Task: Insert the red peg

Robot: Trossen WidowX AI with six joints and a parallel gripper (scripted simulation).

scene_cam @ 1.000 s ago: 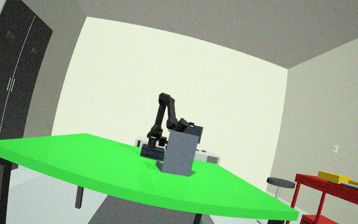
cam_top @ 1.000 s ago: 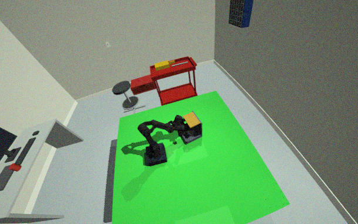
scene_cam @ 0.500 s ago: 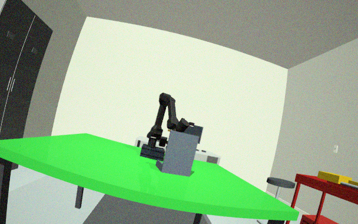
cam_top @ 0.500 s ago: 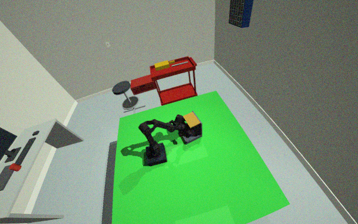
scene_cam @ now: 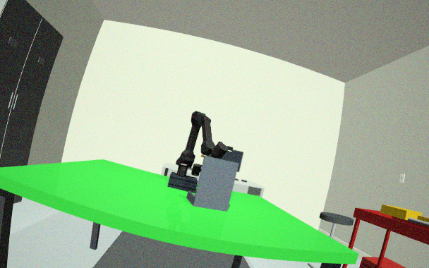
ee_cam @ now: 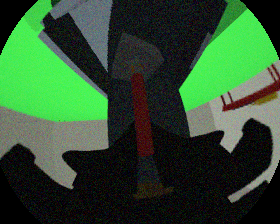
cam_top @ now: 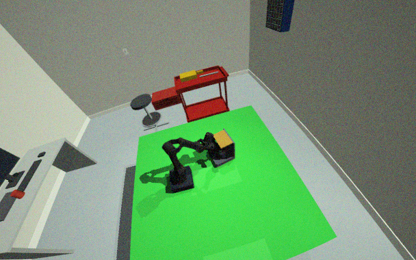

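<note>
The red peg [ee_cam: 142,115] is held between the gripper's fingers in the wrist view. My gripper [ee_cam: 140,122] is shut on it, and its far end appears over or against a dim grey shape [ee_cam: 124,56], probably the block; whether it is in the hole cannot be told. In the top view the arm's front end reaches in at the open side of the box [cam_top: 224,161], beside and below the orange roof [cam_top: 224,138]. In the exterior view the box's grey outer wall [scene_cam: 216,183] hides the fingers, peg and block.
The green table top shows on both sides of the fingers. The arm's base [cam_top: 181,180] [scene_cam: 182,181] stands on the green table top [cam_top: 268,205] [scene_cam: 125,197]. A red cart [cam_top: 201,82] [scene_cam: 414,227] and a stool [cam_top: 141,102] [scene_cam: 336,218] stand off the table.
</note>
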